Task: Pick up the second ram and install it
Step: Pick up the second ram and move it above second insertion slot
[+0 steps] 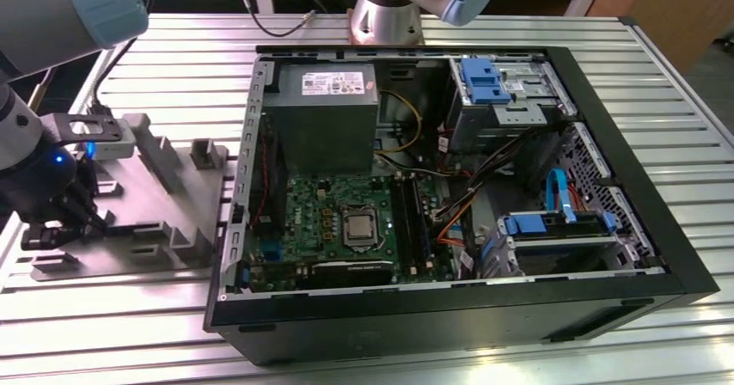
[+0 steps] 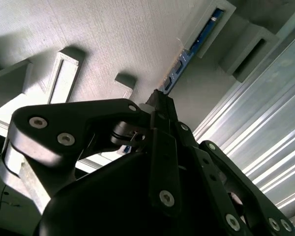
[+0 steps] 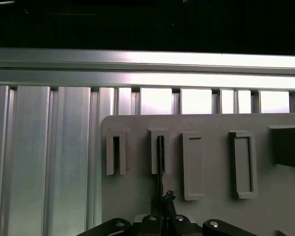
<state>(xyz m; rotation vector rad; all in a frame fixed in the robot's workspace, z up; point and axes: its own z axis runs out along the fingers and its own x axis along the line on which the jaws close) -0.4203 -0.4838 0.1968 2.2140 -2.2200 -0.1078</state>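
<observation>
The end effector [image 2: 158,102] hides the near end of the second ram [image 2: 182,59] in the second wrist view. The exterior view's left edge cuts off the arm [image 1: 69,7].

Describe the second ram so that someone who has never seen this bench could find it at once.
On the exterior view's left of the open computer case lies a grey holder plate with raised slots. The second ram stands on edge in one slot, pinched by the gripper. It alone is a thin blue-green board; its neighbours are only grey pockets.
</observation>
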